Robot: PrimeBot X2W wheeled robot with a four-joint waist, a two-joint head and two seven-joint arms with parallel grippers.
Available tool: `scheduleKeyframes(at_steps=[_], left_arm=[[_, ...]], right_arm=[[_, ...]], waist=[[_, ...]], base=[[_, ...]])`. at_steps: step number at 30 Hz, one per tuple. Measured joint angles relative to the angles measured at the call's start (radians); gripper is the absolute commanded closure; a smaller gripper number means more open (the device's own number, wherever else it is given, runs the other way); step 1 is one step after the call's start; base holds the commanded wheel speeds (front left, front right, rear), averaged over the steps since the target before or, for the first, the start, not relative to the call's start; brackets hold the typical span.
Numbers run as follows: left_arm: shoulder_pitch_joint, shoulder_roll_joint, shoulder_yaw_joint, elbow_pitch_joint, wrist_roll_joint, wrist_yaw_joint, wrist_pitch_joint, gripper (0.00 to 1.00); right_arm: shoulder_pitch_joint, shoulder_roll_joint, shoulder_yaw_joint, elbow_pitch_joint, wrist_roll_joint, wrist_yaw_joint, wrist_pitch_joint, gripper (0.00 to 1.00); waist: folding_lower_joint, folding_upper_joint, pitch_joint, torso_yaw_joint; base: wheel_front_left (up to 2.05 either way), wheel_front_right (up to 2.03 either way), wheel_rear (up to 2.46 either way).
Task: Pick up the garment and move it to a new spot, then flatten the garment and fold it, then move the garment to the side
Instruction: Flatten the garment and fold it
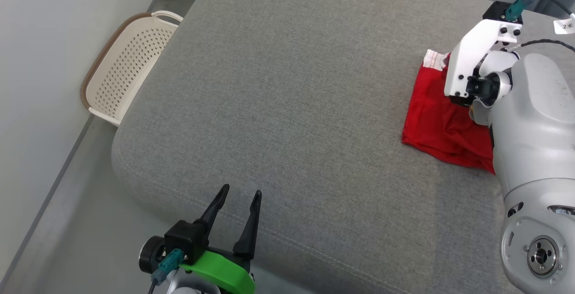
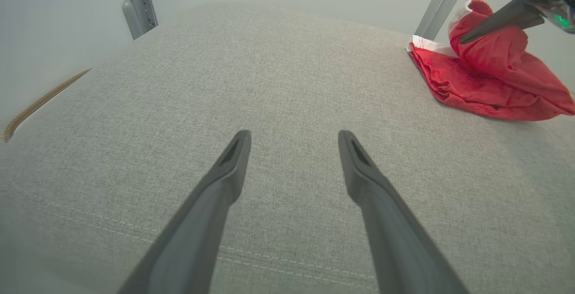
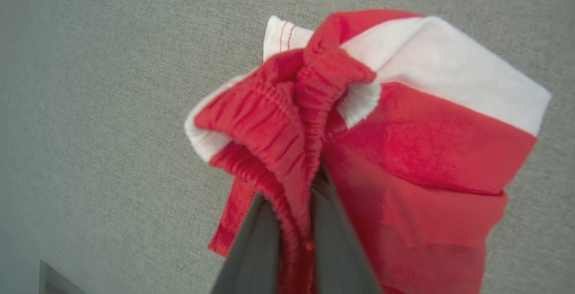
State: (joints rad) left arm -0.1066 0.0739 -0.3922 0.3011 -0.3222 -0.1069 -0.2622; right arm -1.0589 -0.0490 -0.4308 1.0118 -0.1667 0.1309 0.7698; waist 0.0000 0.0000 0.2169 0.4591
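The red shorts (image 1: 442, 123) lie bunched at 3 o'clock on the grey cushion (image 1: 292, 105). The right tool (image 3: 298, 204) is pinching their elastic waistband, lifting it. At 7 o'clock the left tool (image 1: 241, 191) hovers over the cushion's edge, fingers spread wide.

- A broad grey woven-fabric cushion (image 1: 278, 105) with rounded corners is the bearing surface. A line of pale stitching (image 1: 269, 232) runs along its near edge.
- One thing lies on it: a crumpled red cloth garment with a white band (image 1: 440, 123), near the cushion's right side and well apart from the near edge.
- Most of the garment rests on the fabric, but its gathered elastic edge stands raised.
- Left of the cushion, a cream perforated plastic basket (image 1: 128, 67) sits on the pale grey floor (image 1: 67, 222).
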Motion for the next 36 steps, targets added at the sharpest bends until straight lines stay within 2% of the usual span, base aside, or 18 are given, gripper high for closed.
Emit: scheduleKeyframes(at_steps=[7,8,9,10,15,21,27,32,33,34,35,36], left_arm=[[0.000,-0.009,-0.006,-0.002,-0.002,-0.003,0.000,0.00],[-0.001,-0.011,-0.007,-0.002,-0.002,-0.003,0.000,0.00],[-0.001,-0.011,-0.007,-0.002,-0.002,-0.003,0.000,0.00],[-0.002,-0.012,-0.008,-0.002,-0.002,-0.005,0.000,0.00],[-0.009,-0.016,-0.003,-0.003,-0.002,-0.007,0.000,0.00],[-0.020,-0.018,0.011,-0.003,-0.002,-0.007,0.000,0.00],[-0.023,-0.017,0.033,-0.003,0.007,-0.007,0.000,0.00],[-0.022,-0.010,0.045,-0.003,0.011,-0.006,0.000,0.00],[-0.022,-0.008,0.047,-0.003,0.011,-0.006,0.000,0.00],[-0.022,-0.007,0.049,-0.003,0.011,-0.006,0.000,0.00],[-0.022,-0.006,0.050,-0.003,0.012,-0.007,0.000,0.00],[-0.021,-0.005,0.052,-0.003,0.013,-0.006,0.000,0.00]], right_arm=[[-0.017,0.000,-0.056,0.036,-0.072,0.000,-0.044,1.00],[-0.020,-0.001,-0.059,0.042,-0.080,0.000,-0.051,0.97],[-0.020,-0.001,-0.059,0.042,-0.080,0.000,-0.051,0.31],[-0.027,-0.001,-0.061,0.051,-0.083,0.000,-0.055,0.00],[-0.087,0.001,-0.036,0.129,-0.046,0.000,-0.083,0.00],[-0.180,0.001,0.057,0.221,0.036,0.000,-0.149,0.00],[-0.199,0.000,0.089,0.209,0.060,0.000,-0.243,0.00],[-0.157,-0.023,0.093,0.170,0.056,0.000,-0.320,0.00],[-0.141,-0.029,0.097,0.162,0.051,0.000,-0.339,0.24],[-0.125,-0.035,0.104,0.153,0.046,0.000,-0.359,0.74],[-0.107,-0.039,0.116,0.144,0.037,0.000,-0.383,1.00],[-0.088,-0.041,0.126,0.135,0.034,0.000,-0.407,1.00]], waist=[[0.0000,0.0000,0.029,0.029],[0.0000,0.0000,0.034,0.032],[0.0000,0.0000,0.034,0.032],[0.0000,0.0000,0.038,0.034],[0.0000,0.0000,0.048,0.031],[0.0000,0.0000,0.045,-0.001],[0.0000,0.0000,0.027,-0.045],[0.0000,0.0000,0.003,-0.078],[0.0000,0.0000,-0.002,-0.083],[0.0000,0.0000,-0.007,-0.089],[0.0000,0.0000,-0.011,-0.094],[0.0000,0.0000,-0.014,-0.098]], base=[[0.00,0.00,0.00],[0.00,0.00,0.00],[0.00,0.00,0.00],[0.00,0.00,0.00],[0.00,0.00,0.00],[0.00,0.00,0.00],[0.00,0.00,0.00],[0.00,0.00,0.00],[0.00,0.00,0.00],[0.00,0.00,0.00],[0.00,0.00,0.00],[0.00,0.00,0.00]])
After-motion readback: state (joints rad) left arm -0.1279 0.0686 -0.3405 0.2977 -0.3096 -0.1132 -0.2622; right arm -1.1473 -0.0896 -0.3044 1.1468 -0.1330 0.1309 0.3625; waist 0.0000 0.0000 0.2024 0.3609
